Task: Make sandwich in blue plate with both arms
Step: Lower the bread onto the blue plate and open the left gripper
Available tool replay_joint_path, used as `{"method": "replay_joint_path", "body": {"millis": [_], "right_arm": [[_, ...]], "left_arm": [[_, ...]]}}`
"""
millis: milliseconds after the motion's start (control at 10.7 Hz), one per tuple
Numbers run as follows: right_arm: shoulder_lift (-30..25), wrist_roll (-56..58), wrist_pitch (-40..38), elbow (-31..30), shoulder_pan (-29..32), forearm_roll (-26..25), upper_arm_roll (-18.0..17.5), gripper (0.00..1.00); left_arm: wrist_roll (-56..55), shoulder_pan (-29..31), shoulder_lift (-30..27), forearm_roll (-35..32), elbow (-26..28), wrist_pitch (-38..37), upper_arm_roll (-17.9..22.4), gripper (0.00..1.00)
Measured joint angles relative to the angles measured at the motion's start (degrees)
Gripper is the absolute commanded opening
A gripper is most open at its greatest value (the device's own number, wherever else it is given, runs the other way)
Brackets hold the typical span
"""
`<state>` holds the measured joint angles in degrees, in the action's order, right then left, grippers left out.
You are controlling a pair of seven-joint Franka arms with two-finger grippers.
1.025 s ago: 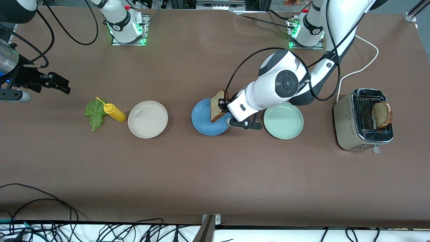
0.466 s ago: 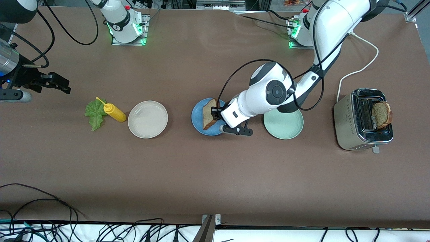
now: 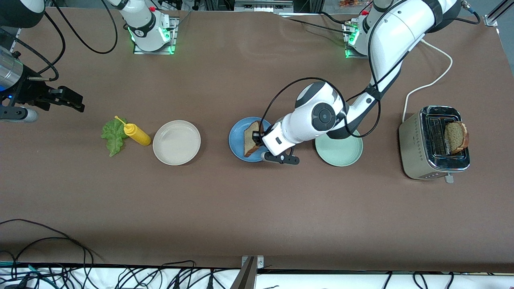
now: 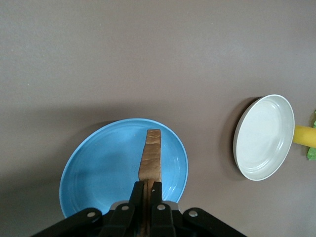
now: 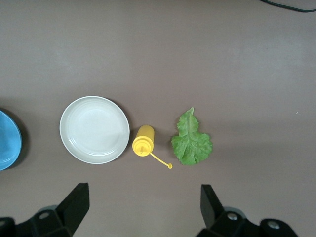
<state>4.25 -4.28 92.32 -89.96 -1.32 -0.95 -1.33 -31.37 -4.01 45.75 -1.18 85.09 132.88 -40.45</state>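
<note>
My left gripper (image 3: 258,141) is shut on a slice of brown toast (image 3: 251,138) and holds it on edge, tilted, low over the blue plate (image 3: 237,138). The left wrist view shows the toast (image 4: 150,155) edge-on between the black fingers (image 4: 157,193), with the blue plate (image 4: 98,168) under it. I cannot tell whether the slice touches the plate. A green lettuce leaf (image 3: 113,135) lies toward the right arm's end of the table. My right gripper (image 3: 79,105) hangs open and empty over bare table near that end. Another toast slice (image 3: 456,137) stands in the toaster (image 3: 421,146).
A yellow mustard bottle (image 3: 137,135) lies beside the lettuce, with a beige-white plate (image 3: 176,142) next to it. A pale green plate (image 3: 341,151) sits beside the blue one, partly under the left arm. The toaster's white cable (image 3: 437,76) runs toward the left arm's base.
The left gripper has come down with the toast, from above the blue plate's edge to low over its middle. The right arm has not moved.
</note>
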Motion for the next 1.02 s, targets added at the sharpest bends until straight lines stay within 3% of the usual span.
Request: {"method": "replay_joint_path", "body": {"millis": [652,745,932,1025], "right_arm": [[0.0,0.0,-0.42,0.0,0.0,0.75,0.0,1.0],[0.0,0.0,-0.42,0.0,0.0,0.75,0.0,1.0],[0.0,0.0,-0.43,0.0,0.0,0.76,0.0,1.0],[0.0,0.0,-0.43,0.0,0.0,0.76,0.0,1.0]], "left_arm": [[-3.34,-0.4,1.35,-0.04,2.38,0.31,-0.02,0.02],[-3.37,-0.41,1.36,-0.04,2.39,0.31,-0.02,0.17],[-3.36,-0.41,1.37,-0.06,2.39,0.31,-0.02,0.82],[-3.37,-0.41,1.37,-0.06,2.39,0.32,-0.02,1.0]]}}
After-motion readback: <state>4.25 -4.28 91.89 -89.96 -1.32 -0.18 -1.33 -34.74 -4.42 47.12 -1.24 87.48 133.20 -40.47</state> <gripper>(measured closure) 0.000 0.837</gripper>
